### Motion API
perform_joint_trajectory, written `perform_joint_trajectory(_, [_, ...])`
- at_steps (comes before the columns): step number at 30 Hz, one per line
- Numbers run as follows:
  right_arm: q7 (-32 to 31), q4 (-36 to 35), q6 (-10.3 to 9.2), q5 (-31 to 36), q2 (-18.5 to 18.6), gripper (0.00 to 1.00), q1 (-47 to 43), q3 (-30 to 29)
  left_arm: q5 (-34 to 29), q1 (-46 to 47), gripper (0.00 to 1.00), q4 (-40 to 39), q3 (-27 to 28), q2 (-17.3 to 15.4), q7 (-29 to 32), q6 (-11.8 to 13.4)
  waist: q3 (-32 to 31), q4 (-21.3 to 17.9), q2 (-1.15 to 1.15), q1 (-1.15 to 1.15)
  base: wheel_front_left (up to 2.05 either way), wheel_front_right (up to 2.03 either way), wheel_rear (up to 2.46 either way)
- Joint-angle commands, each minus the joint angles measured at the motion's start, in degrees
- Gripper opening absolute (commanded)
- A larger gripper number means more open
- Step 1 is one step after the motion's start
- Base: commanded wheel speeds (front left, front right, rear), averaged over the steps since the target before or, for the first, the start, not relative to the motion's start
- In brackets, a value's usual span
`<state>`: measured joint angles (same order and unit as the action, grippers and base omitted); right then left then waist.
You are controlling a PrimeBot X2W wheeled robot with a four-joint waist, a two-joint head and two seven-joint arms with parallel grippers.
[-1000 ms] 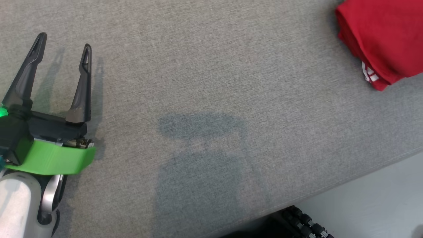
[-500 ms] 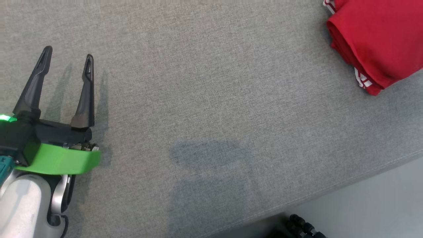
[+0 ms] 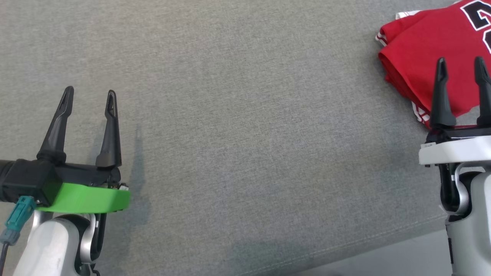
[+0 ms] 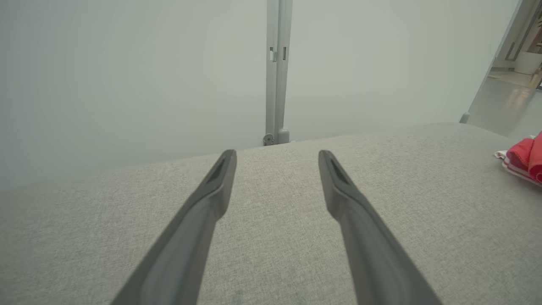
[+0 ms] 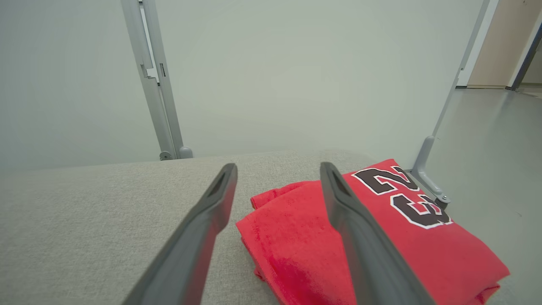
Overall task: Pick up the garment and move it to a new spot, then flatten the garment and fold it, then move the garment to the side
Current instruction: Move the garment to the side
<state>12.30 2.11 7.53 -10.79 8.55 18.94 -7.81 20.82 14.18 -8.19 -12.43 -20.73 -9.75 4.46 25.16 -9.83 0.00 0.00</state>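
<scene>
There is one garment: a folded red jersey with white striped trim and a black, white-edged "23". It lies at the far right end of the grey woven-fabric counter, near that end's edge, and the head view cuts it off at the top and right. Its rounded fold faces the robot's left, toward the bare middle of the counter. In the right wrist view the jersey is a thick, roughly four-sided bundle. The number sits on its top face along the far right side, the two digits one behind the other. I cannot settle the bundle's long axis, since no view shows all of it.

There are two tools, each with two long dark fingers. The left tool, on a bright green collar, stands over bare fabric at the left, well apart from the jersey. Its fingers are spread with nothing between them. In its own wrist view the left tool points along the counter toward a pale wall, and a sliver of the jersey shows at the far right.

The right tool, on a white collar, has its fingers parted and grips nothing. Its tips overlap the jersey's near left corner in the head view. In the right wrist view the right tool points over the fold, one finger across bare fabric and the other across red cloth. I cannot tell whether it touches the cloth.

Two grey metal posts stand behind the counter: one upright post and one slanted strut.
</scene>
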Motion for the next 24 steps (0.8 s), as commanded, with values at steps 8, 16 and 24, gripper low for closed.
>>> perform_joint_trajectory(8, [-2.8,-3.0,-0.09,1.4,-1.4,1.0,-2.5,4.0,1.4,-2.6,1.0,2.5,0.9,1.5,-2.1,1.3,-6.5,7.9,0.0,0.0,0.0,0.0,0.0])
perform_joint_trajectory(16, [-4.1,-2.6,-0.09,2.0,-1.6,1.0,-5.2,6.0,2.7,-5.4,1.0,4.6,1.2,1.9,-3.3,1.3,-11.0,10.8,0.0,0.0,0.0,0.0,0.0])
perform_joint_trajectory(24, [-5.0,-3.1,-0.09,1.2,-1.7,1.0,-10.6,6.0,2.7,-8.7,1.0,5.8,0.4,1.3,-2.6,1.4,-15.9,10.9,0.0,0.0,0.0,0.0,0.0])
